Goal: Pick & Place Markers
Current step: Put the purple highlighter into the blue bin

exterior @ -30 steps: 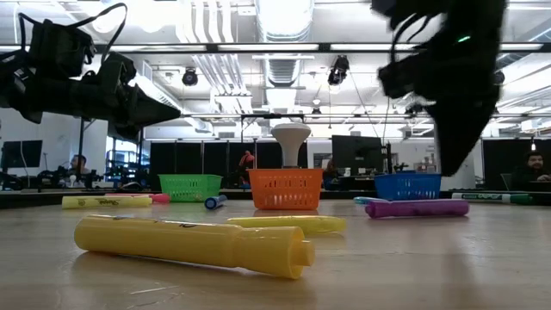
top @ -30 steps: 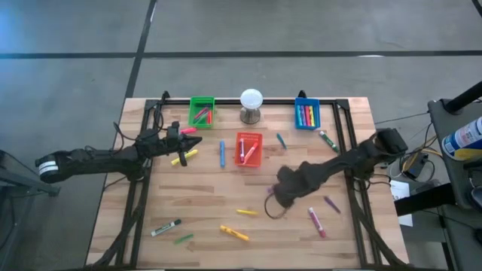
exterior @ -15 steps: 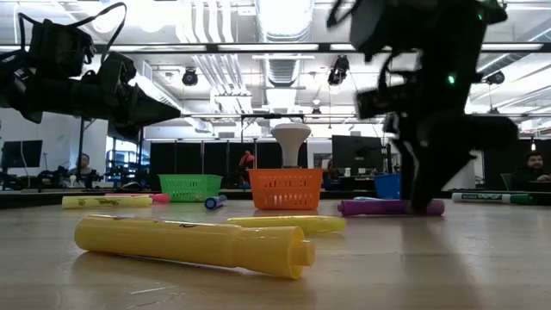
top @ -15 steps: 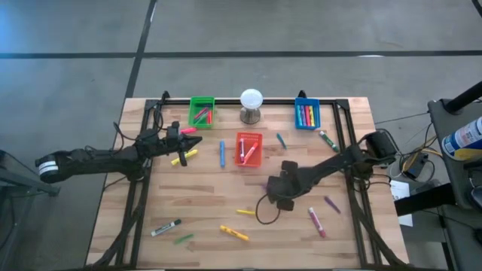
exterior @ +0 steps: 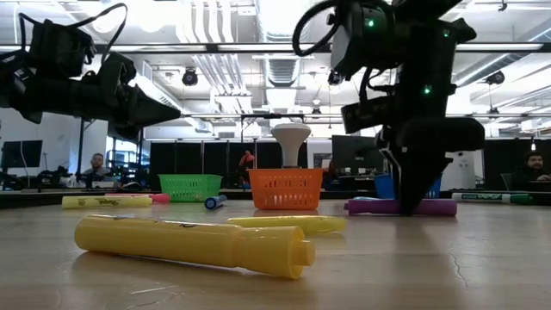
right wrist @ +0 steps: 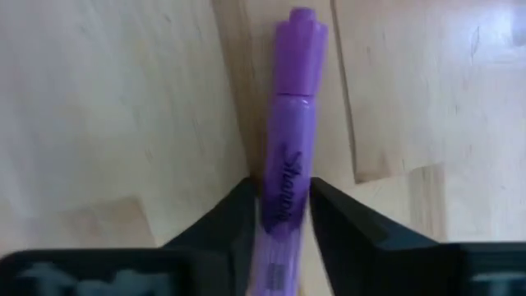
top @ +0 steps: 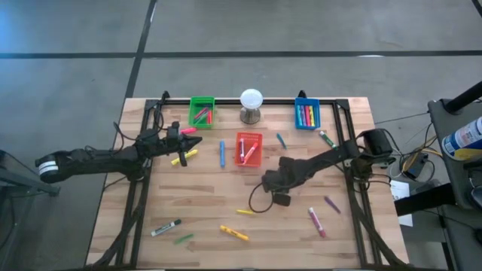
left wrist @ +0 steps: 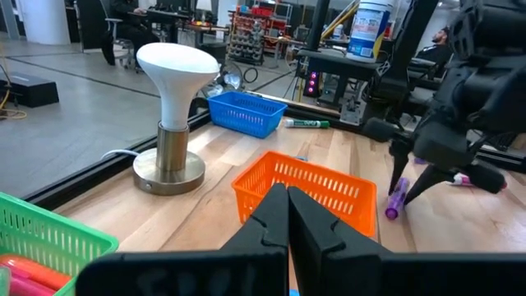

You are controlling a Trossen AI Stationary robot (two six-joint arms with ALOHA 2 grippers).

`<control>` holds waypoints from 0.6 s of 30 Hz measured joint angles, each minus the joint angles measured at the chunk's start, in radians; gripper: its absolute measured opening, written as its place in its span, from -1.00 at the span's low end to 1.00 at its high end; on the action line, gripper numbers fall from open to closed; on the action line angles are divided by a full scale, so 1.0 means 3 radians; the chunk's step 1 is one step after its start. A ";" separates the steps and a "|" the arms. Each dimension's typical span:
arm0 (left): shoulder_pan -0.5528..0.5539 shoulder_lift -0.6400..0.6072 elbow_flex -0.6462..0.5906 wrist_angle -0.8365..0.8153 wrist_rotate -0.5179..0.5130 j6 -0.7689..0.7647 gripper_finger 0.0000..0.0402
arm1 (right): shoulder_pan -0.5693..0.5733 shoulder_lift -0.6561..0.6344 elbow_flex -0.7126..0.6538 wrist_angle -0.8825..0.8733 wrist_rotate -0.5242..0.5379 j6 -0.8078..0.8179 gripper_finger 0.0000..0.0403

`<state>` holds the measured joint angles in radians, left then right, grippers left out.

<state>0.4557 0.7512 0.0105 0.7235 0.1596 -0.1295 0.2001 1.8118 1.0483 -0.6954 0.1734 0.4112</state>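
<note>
While it lies flat on the pale wooden plank table (top: 203,218), the smooth purple capped marker (right wrist: 288,177) sits between the right gripper (right wrist: 279,218)'s two dark fingers, which touch both its sides, just in front of the orange mesh plastic bin (top: 248,149); the left gripper (left wrist: 287,215), fingers pressed shut on nothing, hovers by the green mesh bin (top: 201,111)

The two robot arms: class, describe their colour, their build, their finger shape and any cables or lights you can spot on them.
Both arms are dark, nearly black, jointed and slim. The left arm has a white band near its base. Loose black cables loop off the right arm, and small green lights glow on its wrist in the low view. The left gripper has flat fingers that taper to a narrow tip; the right gripper has the same dark angular fingers.
</note>
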 joint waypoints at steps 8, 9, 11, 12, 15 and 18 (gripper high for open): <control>-0.0002 0.0000 0.0000 -0.0005 0.0000 -0.0005 -1.00 | -0.0314 -0.0436 -0.0050 -0.0289 0.0175 -0.0055 -0.76; -0.0001 0.0000 0.0000 -0.0005 0.0000 -0.0006 -1.00 | -0.0407 -0.0577 -0.0069 -0.0352 0.0264 -0.0049 -0.76; -0.0001 0.0000 0.0000 0.0000 0.0000 0.0000 -1.00 | -0.0669 -0.0867 -0.0122 -0.0470 0.0484 -0.0008 -0.76; -0.0001 0.0000 0.0000 0.0017 -0.0001 0.0002 -1.00 | -0.0844 -0.1008 -0.0153 -0.0476 0.0597 0.0055 -0.76; -0.0001 0.0001 0.0004 0.0037 -0.0004 -0.0001 -1.00 | -0.1521 -0.1363 -0.0264 -0.0422 0.0837 0.0274 -0.74; -0.0001 0.0002 0.0004 0.0056 -0.0005 0.0000 -1.00 | -0.2182 -0.1528 -0.0410 -0.0184 0.0882 0.0231 -0.74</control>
<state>0.4553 0.7517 0.0116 0.7403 0.1581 -0.1295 -0.4546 1.3533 0.9253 -0.7506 0.4380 0.4806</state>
